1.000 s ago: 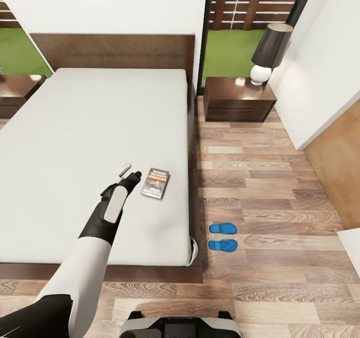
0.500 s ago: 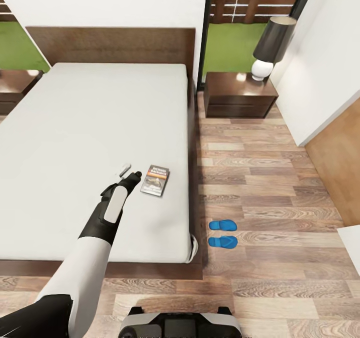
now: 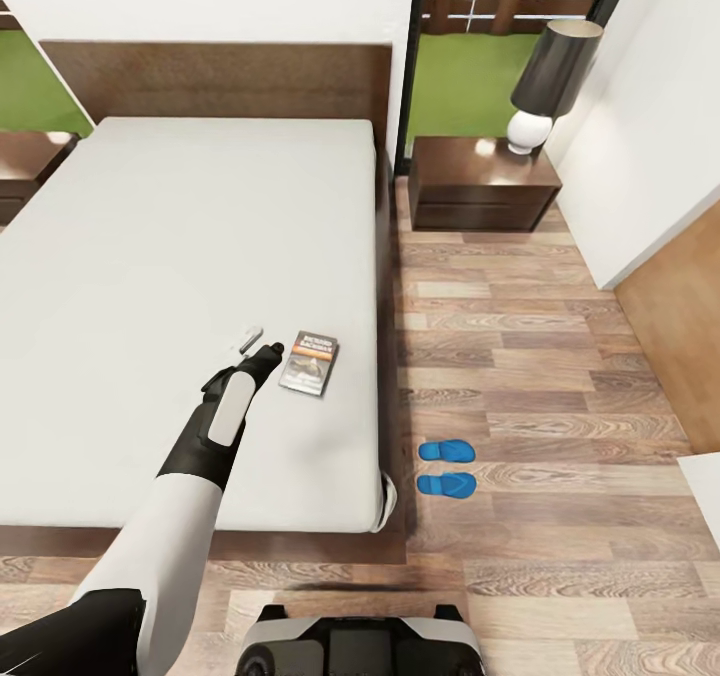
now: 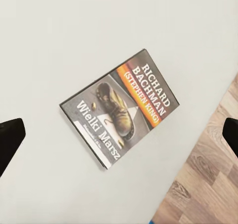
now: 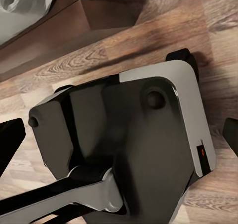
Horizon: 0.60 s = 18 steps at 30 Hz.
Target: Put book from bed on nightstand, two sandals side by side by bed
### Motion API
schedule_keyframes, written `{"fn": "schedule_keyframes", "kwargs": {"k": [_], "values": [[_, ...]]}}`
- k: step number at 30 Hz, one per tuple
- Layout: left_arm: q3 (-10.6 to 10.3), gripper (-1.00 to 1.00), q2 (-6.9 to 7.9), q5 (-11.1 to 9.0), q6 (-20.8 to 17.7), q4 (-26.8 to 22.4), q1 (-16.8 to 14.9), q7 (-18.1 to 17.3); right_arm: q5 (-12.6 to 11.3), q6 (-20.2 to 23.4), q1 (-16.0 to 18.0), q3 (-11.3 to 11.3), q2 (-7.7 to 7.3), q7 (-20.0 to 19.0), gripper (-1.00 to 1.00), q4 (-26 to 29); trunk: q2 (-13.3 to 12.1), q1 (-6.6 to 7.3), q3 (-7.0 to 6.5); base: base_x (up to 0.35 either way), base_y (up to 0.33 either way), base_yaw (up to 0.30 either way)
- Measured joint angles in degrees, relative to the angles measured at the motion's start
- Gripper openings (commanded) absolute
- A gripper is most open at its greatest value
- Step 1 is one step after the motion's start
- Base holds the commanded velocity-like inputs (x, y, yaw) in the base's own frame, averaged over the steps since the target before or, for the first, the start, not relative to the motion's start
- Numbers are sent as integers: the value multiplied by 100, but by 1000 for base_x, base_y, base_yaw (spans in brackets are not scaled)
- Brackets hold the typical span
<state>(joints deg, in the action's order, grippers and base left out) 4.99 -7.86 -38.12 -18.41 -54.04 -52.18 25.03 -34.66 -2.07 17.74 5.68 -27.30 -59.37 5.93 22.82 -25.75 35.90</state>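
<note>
- Left gripper [image 3: 258, 344] hangs over the bed [image 3: 150, 256], fingers spread wide; in the left wrist view the two dark fingertips [image 4: 10, 142] sit at opposite edges with nothing between them but mattress and book.
- Book [image 3: 308, 363] lies flat on the mattress just right of the left gripper, not touching it, near the bed's right edge; cover up, orange band, white lettering, boot picture [image 4: 120, 107].
- Left arm [image 3: 180, 496] reaches from the lower left, white forearm, black wrist.
- Right gripper [image 5: 119, 134]: dark fingertips at the two edges of the right wrist view, spread apart, holding nothing; it points down at the robot's base [image 5: 124, 134] on the wood floor [image 5: 54, 70].
- Two blue sandals [image 3: 446, 467] lie side by side on the floor [image 3: 520, 356], just beside the bed's right side near its foot corner, close to each other.
- Nightstand [image 3: 480, 184] stands right of the headboard [image 3: 220, 76], against the window, well apart from the book.
- Lamp [image 3: 545, 81] with dark shade and white base stands on that nightstand.
- Second nightstand [image 3: 25, 161] partly seen at the bed's left side.
</note>
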Motion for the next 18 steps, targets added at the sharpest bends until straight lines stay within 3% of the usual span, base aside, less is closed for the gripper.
{"fn": "schedule_keyframes", "kwargs": {"k": [7,14,18], "values": [[2,100,0,0,0,-11,0,0,0,0,0,0,0,0,100,0,0,-1,61,22,0,0],[-8,100,0,5,-3,-26,0,2,1,0,-2,0,0,0,100,0,1,2,123,231,0,0],[-10,100,0,6,-1,-35,0,0,1,0,-2,0,0,0,100,0,0,0,158,68,0,0]]}}
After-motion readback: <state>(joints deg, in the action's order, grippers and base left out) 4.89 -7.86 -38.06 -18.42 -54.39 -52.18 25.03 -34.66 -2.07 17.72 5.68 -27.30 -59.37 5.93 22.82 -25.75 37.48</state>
